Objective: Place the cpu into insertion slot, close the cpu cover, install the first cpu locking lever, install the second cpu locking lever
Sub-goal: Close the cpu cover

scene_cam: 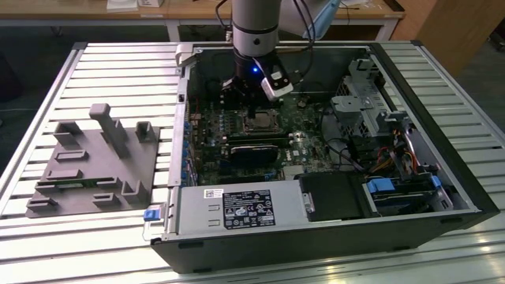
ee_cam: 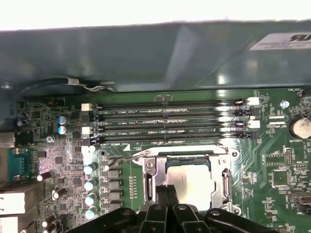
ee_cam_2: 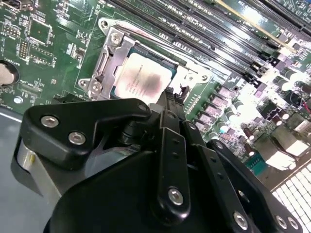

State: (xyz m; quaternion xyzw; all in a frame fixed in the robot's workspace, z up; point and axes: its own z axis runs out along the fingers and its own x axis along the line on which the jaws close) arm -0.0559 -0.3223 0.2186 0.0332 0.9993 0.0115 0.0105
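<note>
Silver-beige cpu (ee_cam: 194, 180) lies flat with the fingers (ee_cam: 162, 195) at its edge, clenched together and holding nothing.

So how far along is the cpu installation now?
The cpu already lies in the insertion slot, and the cpu cover looks lowered around it. The hand, shut, sits at the slot's edge beside the cpu. Whether either locking lever is latched, I cannot tell.

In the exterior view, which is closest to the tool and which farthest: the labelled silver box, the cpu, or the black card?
1. cpu: right beneath the tool.
2. black card: just below the cpu in the exterior view.
3. labelled silver box: lower again, beyond the card.
</note>
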